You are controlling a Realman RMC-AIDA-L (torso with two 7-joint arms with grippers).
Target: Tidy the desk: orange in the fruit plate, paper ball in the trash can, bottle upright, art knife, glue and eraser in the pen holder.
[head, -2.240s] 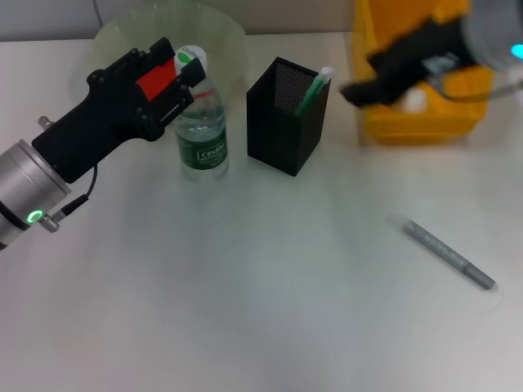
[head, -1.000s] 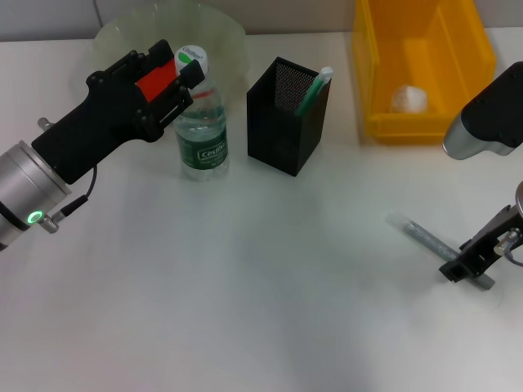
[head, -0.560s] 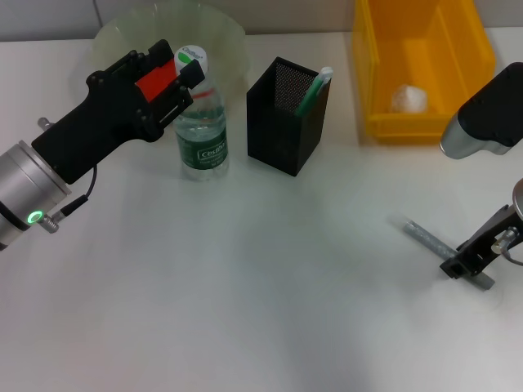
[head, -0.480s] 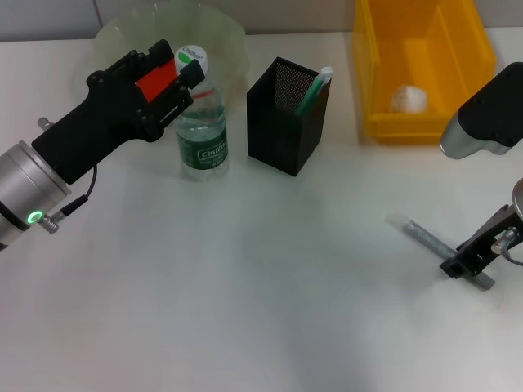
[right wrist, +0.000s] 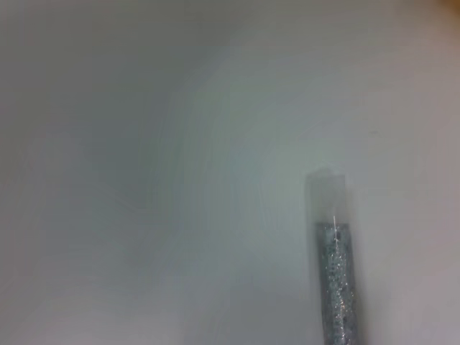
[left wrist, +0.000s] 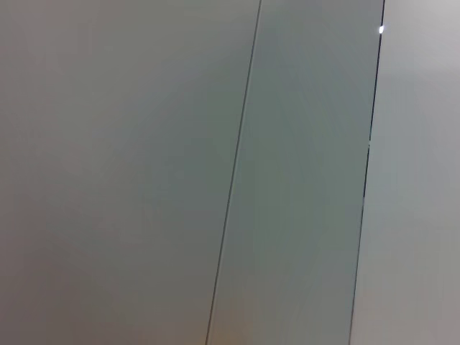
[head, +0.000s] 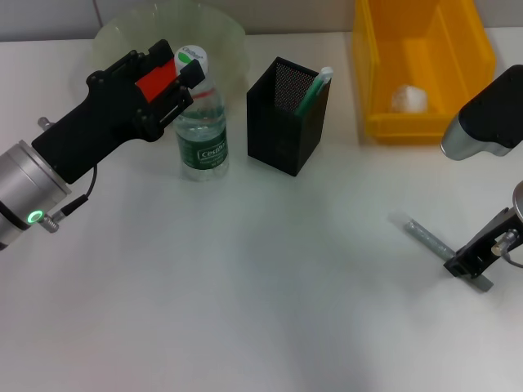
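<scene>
Right gripper (head: 472, 263) sits low over the thin grey glitter-filled glue stick (head: 426, 238) lying flat on the white desk (head: 245, 310), near the stick's end closest to the robot. Whether its jaws are apart or closed on the stick cannot be told; the right wrist view shows only the stick's clear-capped end (right wrist: 327, 188) on the bare desk.

Risks, as judgement: the stick is slim and round and lies flat, so an off-centre pinch near the end could roll it away or let it tip and slip out on the lift. It then has to enter the tall square black metal-mesh pen holder (head: 286, 114), which already holds a green-and-white pen (head: 313, 92); a tilted stick could catch the rim.

Left gripper (head: 167, 82) hangs parked by the white cap of the upright clear plastic bottle with green label (head: 200, 131); its fingers are partly open. The white crumpled paper ball (head: 407, 99) lies in the bright yellow rectangular trash can (head: 482, 61).

Versus 2.2 s ago: the right arm was blurred over the trash can and the stick lay uncovered; now the arm is down at the stick. The left arm has not moved.
</scene>
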